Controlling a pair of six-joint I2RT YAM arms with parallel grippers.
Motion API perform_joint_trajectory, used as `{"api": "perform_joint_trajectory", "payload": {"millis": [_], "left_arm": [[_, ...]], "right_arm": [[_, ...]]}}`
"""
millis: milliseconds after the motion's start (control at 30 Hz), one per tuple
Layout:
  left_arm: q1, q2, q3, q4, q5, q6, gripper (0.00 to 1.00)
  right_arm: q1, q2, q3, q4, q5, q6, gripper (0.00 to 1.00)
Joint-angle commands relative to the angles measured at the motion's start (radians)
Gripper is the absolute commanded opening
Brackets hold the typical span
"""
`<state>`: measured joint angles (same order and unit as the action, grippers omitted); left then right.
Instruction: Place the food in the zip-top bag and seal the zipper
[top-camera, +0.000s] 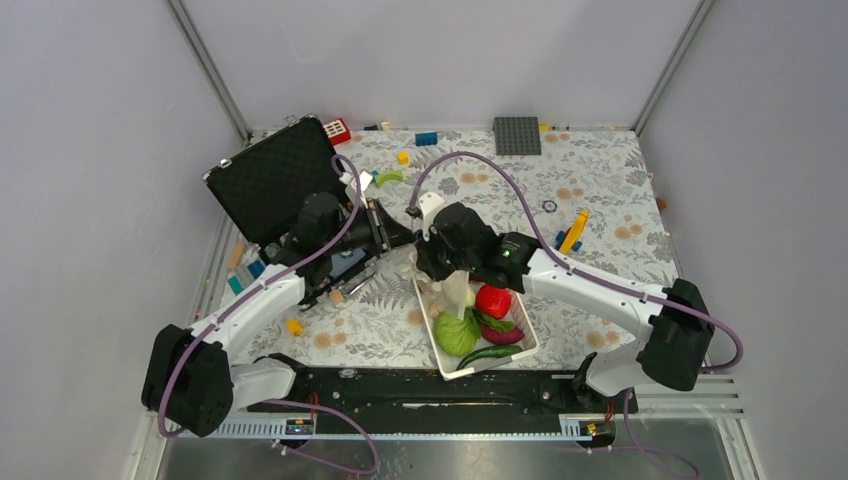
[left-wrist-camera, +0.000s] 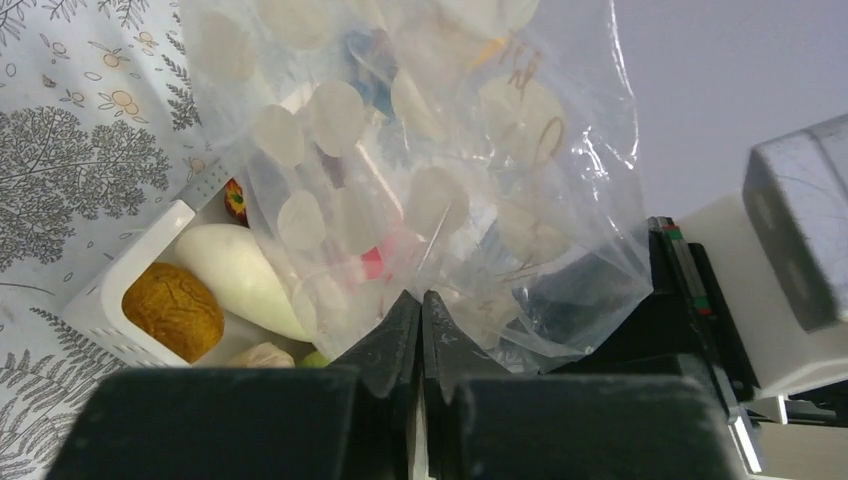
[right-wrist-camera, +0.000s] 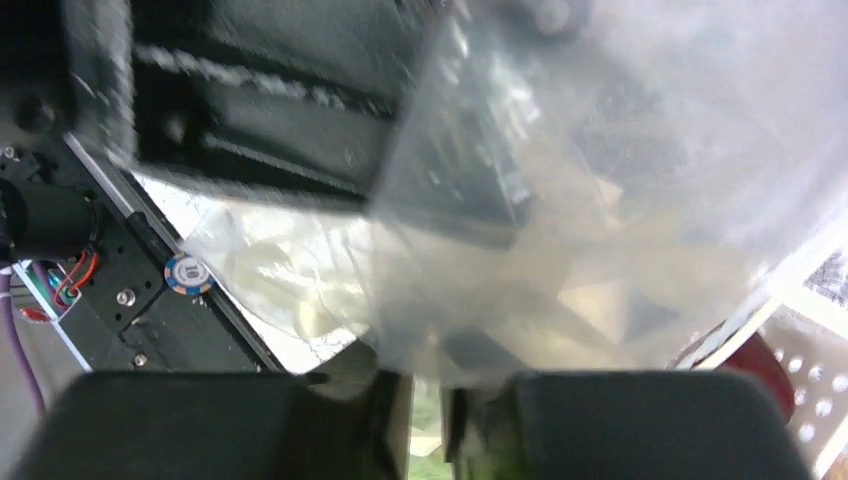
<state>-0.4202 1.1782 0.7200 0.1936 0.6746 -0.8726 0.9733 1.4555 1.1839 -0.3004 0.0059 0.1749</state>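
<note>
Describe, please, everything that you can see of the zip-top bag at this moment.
The zip-top bag is a clear, crinkled, floppy plastic pouch with pale round spots on its film; colours behind it show through. It hangs off the table between the two arms, over the far end of the white basket. The left gripper is shut on one edge. The right gripper seems to pinch another, though that view is blurred. I cannot tell whether its zipper is open.

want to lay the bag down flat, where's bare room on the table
Bare mat right of the yellow brick, and between the small yellow block and the basket. Crowded mid-table, where the zip-top bag hangs over the basket, and by the black case.
</note>
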Motion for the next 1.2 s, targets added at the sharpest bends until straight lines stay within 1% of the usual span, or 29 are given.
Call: {"api": "perform_joint_trajectory", "payload": {"millis": [0,33,67,133,200,233,267,333,367,433,467,533,600,633,667,833,900,1033,1167], "left_arm": [[-0.005,-0.018,-0.023,0.046,0.018,0.029,0.00],[-0.005,-0.027,-0.031,0.044,0.015,0.039,0.00],[-0.005,-0.073,-0.039,0.041,0.014,0.051,0.00],[-0.004,-0.061,-0.062,0.043,0.018,0.078,0.00],[-0.004,-0.088,-0.079,0.029,0.026,0.117,0.00],[-0.004,-0.100,-0.086,0.016,0.025,0.137,0.00],[-0.005,-0.113,-0.092,0.001,0.022,0.153,0.00],[-0.005,-0.138,-0.104,-0.028,0.015,0.184,0.00],[-0.004,-0.149,-0.110,-0.041,0.008,0.198,0.00],[-0.004,-0.168,-0.123,-0.050,0.001,0.216,0.00],[-0.005,-0.175,-0.130,-0.051,-0.002,0.220,0.00],[-0.005,-0.182,-0.137,-0.054,-0.003,0.224,0.00],[-0.004,-0.184,-0.140,-0.057,-0.003,0.231,0.00],[-0.005,-0.185,-0.141,-0.059,-0.005,0.233,0.00],[-0.005,-0.186,-0.143,-0.059,-0.005,0.235,0.00],[-0.004,-0.190,-0.147,-0.056,-0.009,0.238,0.00],[-0.005,-0.191,-0.149,-0.056,-0.008,0.238,0.00],[-0.005,-0.190,-0.151,-0.055,-0.012,0.239,0.00],[-0.005,-0.191,-0.155,-0.051,-0.012,0.239,0.00]], "right_arm": [[0.008,-0.061,-0.031,0.060,0.037,0.043,0.27],[0.008,-0.073,-0.033,0.055,0.056,0.048,0.37],[0.008,-0.086,-0.044,0.052,0.084,0.051,0.45],[0.009,-0.126,-0.082,0.051,0.162,0.087,0.69],[0.008,-0.178,-0.130,0.053,0.257,0.137,0.88],[0.007,-0.207,-0.161,0.051,0.322,0.177,0.97],[0.006,-0.232,-0.192,0.051,0.382,0.218,0.99],[-0.001,-0.280,-0.253,0.052,0.483,0.282,1.00],[-0.010,-0.300,-0.277,0.052,0.500,0.301,1.00],[-0.048,-0.328,-0.320,0.054,0.478,0.357,1.00],[-0.076,-0.336,-0.336,0.060,0.428,0.388,1.00],[-0.152,-0.337,-0.373,0.101,0.267,0.448,0.99],[-0.218,-0.329,-0.415,0.186,0.093,0.481,0.97],[-0.234,-0.323,-0.433,0.253,0.026,0.489,0.96],[-0.239,-0.316,-0.443,0.283,-0.014,0.495,0.95],[-0.244,-0.246,-0.428,0.290,-0.076,0.513,0.95],[-0.243,-0.223,-0.426,0.338,-0.105,0.527,0.93],[-0.244,-0.188,-0.409,0.375,-0.185,0.532,0.87],[-0.245,-0.195,-0.412,0.413,-0.217,0.530,0.85]]}}
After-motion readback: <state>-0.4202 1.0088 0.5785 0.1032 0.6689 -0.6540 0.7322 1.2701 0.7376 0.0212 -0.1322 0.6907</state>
